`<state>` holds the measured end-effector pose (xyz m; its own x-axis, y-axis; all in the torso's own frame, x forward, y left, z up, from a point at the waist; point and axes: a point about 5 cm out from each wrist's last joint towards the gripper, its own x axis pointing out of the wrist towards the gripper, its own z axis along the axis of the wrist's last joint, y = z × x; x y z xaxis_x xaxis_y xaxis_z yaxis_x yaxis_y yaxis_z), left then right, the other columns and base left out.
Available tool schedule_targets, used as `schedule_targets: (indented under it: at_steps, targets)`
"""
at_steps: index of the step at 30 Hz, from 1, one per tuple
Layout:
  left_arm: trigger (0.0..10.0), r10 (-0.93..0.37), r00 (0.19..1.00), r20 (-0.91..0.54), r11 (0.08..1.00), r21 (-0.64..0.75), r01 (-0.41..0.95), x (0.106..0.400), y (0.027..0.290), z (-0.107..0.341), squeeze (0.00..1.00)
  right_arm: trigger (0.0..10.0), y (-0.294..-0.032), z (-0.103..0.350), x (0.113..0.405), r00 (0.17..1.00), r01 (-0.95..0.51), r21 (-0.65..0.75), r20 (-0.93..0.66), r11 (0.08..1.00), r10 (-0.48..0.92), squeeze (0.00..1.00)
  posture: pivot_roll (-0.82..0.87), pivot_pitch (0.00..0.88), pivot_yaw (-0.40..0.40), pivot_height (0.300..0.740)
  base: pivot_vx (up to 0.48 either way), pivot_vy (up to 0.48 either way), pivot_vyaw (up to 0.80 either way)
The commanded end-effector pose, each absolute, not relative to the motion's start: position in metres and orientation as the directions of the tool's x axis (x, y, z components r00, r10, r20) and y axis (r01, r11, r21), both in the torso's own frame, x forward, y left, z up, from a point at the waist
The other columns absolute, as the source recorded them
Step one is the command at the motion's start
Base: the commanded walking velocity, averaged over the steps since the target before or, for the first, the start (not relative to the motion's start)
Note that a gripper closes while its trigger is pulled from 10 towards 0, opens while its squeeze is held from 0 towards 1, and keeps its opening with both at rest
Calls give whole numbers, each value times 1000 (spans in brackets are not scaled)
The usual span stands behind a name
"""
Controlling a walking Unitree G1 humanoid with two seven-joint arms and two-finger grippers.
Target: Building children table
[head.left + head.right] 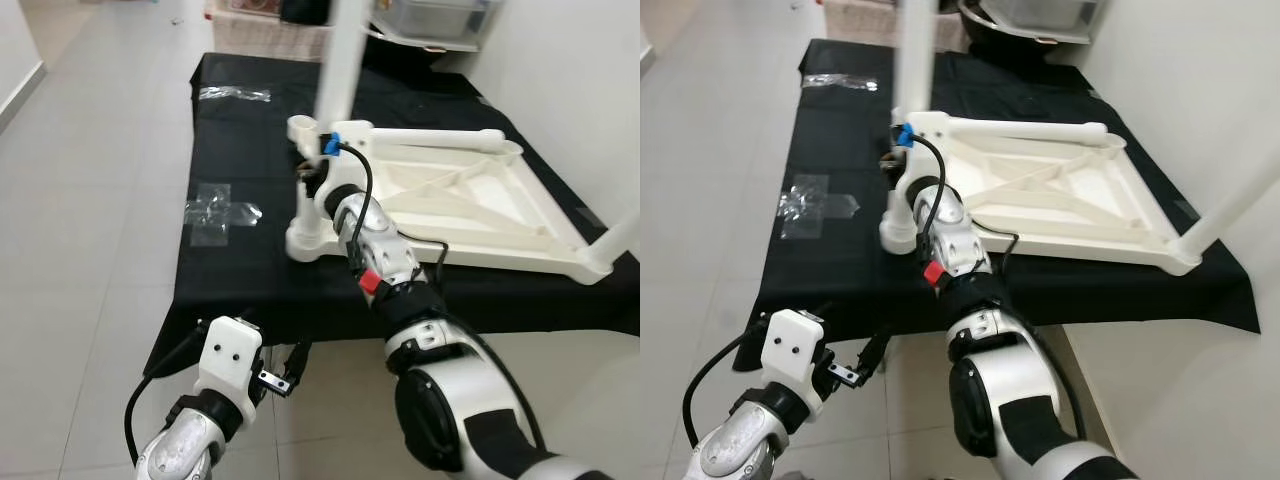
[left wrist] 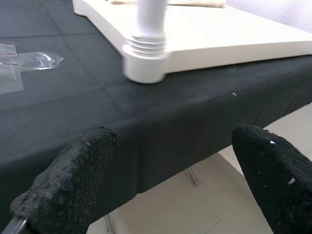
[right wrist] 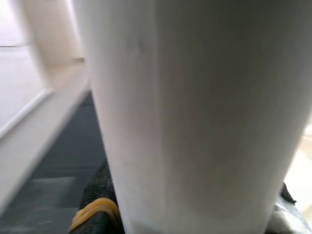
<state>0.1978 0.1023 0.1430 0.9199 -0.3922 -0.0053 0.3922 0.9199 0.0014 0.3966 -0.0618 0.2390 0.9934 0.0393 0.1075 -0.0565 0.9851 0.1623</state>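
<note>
Two arms: both in frame, one working, one idle.
Counter (image 1: 240, 280): draped in black cloth, standing against a white wall.
Child's table (image 1: 470, 205): cream plastic, upside down on the cloth, toward the wall side.
Near-corner leg (image 1: 305, 205): long, held upright at the corner nearest the robot.
Right gripper (image 1: 318, 172): at that corner, jaws closed around the white leg; wrist view shows the leg pressed close between them.
Left gripper (image 2: 165, 170): low by the counter's front edge, jaws spread wide, holding nothing.
Tape patch (image 1: 215, 212): clear, stuck to the cloth left of the leg.
</note>
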Motion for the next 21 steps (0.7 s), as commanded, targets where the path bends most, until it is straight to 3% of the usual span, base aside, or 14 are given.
schedule_targets:
  at_steps: [1, 2, 5, 7, 8, 9, 10, 13, 14, 15, 21]
  targets:
    - [10000, -407, 914, 0, 914, 2, 407, 196, 100, 143, 0, 0, -78, 225, 393, 991, 121, 223, 35, 967, -132, 0, 133, 118, -165, 740, 0, 0, 0]
    - [10000, -407, 914, 0, 914, 2, 407, 196, 100, 143, 0, 0, -78, 225, 393, 991, 121, 223, 35, 967, -132, 0, 133, 118, -165, 740, 0, 0, 0]
    - [10000, -407, 914, -2, 914, 3, 407, 195, 99, 143, 0, 0, -45, 216, 384, 993, 112, 308, -5, 945, -117, 0, 139, 116, -167, 740, 0, 0, 0]
    - [10000, -407, 914, -2, 914, 3, 407, 195, 99, 143, 0, 0, -45, 216, 384, 993, 112, 308, -5, 945, -117, 0, 139, 116, -167, 740, 0, 0, 0]
    - [10000, -406, 914, -2, 914, 3, 406, 195, 99, 143, 0, 7961, -41, 216, 382, 993, 110, 317, -2, 942, -115, 0, 138, 115, -168, 740, 0, 0, 0]
    - [10000, -406, 914, -3, 914, 2, 406, 195, 99, 143, 0, 10000, -36, 219, 382, 997, 58, 349, 26, 935, -72, 0, 137, 116, -168, 740, 0, 0, 0]
    - [10000, -405, 914, -3, 914, 1, 405, 195, 99, 143, 0, 10000, -33, 227, 381, 996, -11, 355, 86, 935, -21, 1000, 133, 116, -169, 740, 0, 0, 0]
    - [10000, -405, 914, -3, 914, 0, 405, 195, 99, 143, 0, 10000, -38, 233, 379, 990, -26, 332, 138, 943, -21, 1000, 131, 117, -167, 740, 0, 0, 0]
    - [10000, -406, 914, -3, 914, -2, 406, 195, 99, 143, 0, 10000, -46, 240, 379, 982, -35, 291, 189, 956, -22, 714, 125, 117, -168, 740, 0, 0, 0]
    - [10000, -406, 914, -3, 914, -3, 406, 195, 99, 143, 0, 10000, -53, 245, 379, 974, -42, 261, 227, 964, -19, 0, 125, 117, -167, 740, 0, 0, 0]
    - [10000, -406, 914, -2, 914, -5, 406, 195, 98, 143, 0, 10000, -62, 251, 381, 960, -124, 235, 273, 964, 57, 0, 126, 117, -167, 740, 0, 0, 0]
